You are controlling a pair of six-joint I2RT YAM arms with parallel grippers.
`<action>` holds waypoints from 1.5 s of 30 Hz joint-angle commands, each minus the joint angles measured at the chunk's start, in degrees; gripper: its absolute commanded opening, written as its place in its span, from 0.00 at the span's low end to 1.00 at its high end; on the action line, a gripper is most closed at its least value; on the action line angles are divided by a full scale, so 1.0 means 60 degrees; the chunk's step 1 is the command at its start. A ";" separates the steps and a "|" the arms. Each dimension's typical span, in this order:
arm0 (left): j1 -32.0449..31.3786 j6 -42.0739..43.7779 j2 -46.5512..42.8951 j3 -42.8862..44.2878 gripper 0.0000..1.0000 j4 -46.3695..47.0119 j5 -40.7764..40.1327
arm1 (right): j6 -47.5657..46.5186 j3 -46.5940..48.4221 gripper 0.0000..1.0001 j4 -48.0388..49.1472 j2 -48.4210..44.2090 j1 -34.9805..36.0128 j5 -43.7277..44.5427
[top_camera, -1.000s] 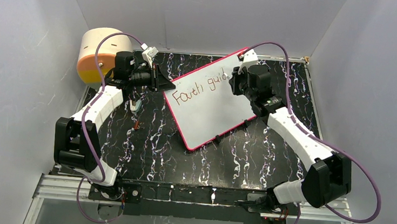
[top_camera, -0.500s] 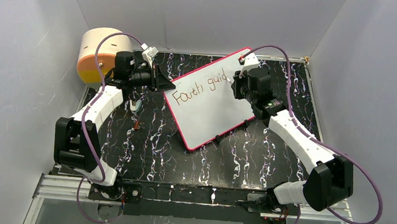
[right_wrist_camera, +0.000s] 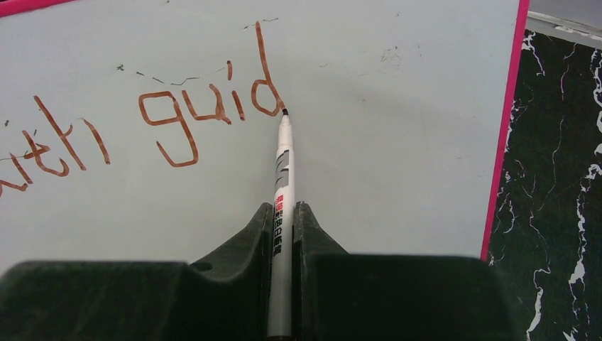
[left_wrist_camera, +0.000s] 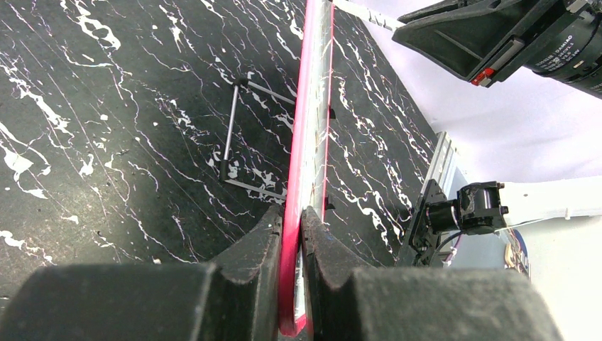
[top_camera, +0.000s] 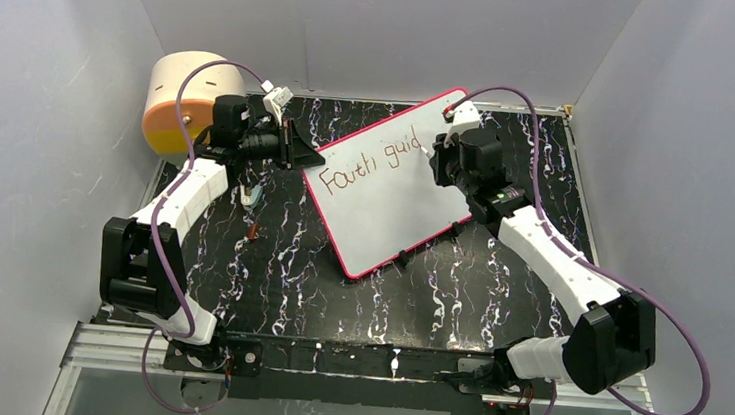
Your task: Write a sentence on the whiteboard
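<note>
**A:** What is the right gripper (right_wrist_camera: 284, 207) doing?

**B:** Its two black fingers are pressed tight on a white marker pen (right_wrist_camera: 282, 177), which sticks straight out ahead of them. The pen's dark tip touches the whiteboard (right_wrist_camera: 397, 142), right at the foot of a "d".

**A:** How much of the sentence (right_wrist_camera: 177, 117) is there?

**B:** Ahead of the fingers and off to their left are brownish-red strokes. They show the end of a first word that reads roughly "Faith", then "guid". The tip sits at the last letter. The pink-red frame lies well to the right of the tip, with the black, white-veined table (right_wrist_camera: 561, 177) beyond it.

**A:** And the left gripper (left_wrist_camera: 292, 213)?

**B:** It is clamped on the whiteboard's edge. In the left wrist view the pink-red frame passes between the two fingers, one on each face, and the board runs away from them edge-on. A thin metal stand leg (left_wrist_camera: 228, 121) shows ahead of the fingers, just left of the board, with its foot on the table.

**A:** Where does the board sit overall?

**B:** From above it lies turned diagonally between the two grippers. The left gripper is at the short edge beside the first letter, and the right gripper hangs over the far end of the writing. Small black clips line the long edge on the side away from the writing. A round tan-and-orange drum (top_camera: 187, 101) stands behind the left gripper, apart from the board.
</note>
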 commanded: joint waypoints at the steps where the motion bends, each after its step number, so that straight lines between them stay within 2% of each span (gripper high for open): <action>1: -0.0224 0.0544 0.0376 -0.0071 0.00 -0.0894 -0.0914 | 0.0128 -0.0064 0.00 0.0302 -0.0410 -0.0025 0.0103; 13: -0.0224 0.0530 0.0390 -0.0071 0.00 -0.0894 -0.0906 | 0.0093 -0.0031 0.00 0.0968 -0.0470 -0.0278 -0.0140; 45: -0.0224 0.0544 0.0389 -0.0067 0.00 -0.0892 -0.0892 | 0.0126 0.0230 0.00 0.1317 0.0062 -0.0343 -0.0435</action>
